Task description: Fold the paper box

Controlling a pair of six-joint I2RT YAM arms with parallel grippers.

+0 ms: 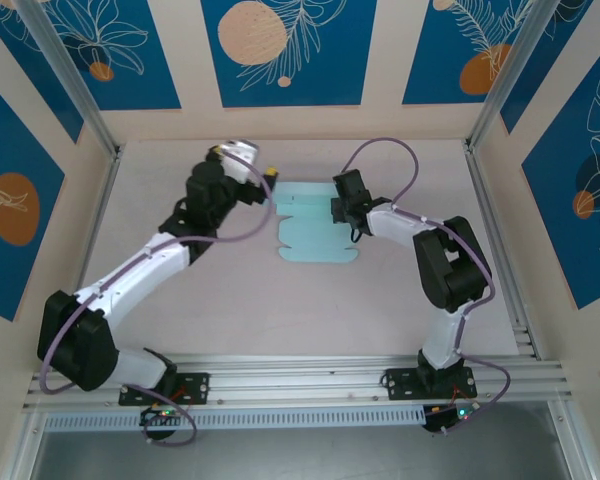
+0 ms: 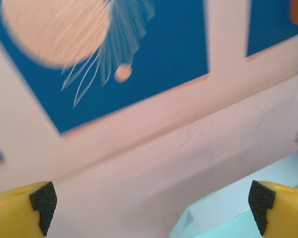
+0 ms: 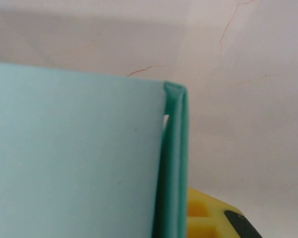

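Note:
The paper box (image 1: 308,228) is a pale light-blue sheet lying mostly flat on the table between the two arms. My right gripper (image 1: 341,211) sits at the sheet's right edge, shut on a doubled-over flap. In the right wrist view the folded edge (image 3: 174,163) stands upright in the jaws, with one yellow finger (image 3: 208,218) beside it. My left gripper (image 1: 271,178) is high above the table, near the sheet's far left corner. Its yellow fingers (image 2: 20,208) are spread wide, with nothing between them. A corner of the paper box (image 2: 248,203) shows low on the right.
The pale table (image 1: 280,310) is enclosed by walls with blue leaf-pattern panels (image 1: 280,50). Aluminium posts (image 1: 70,80) rise at the back corners. A metal rail (image 1: 300,380) carrying both arm bases runs along the near edge.

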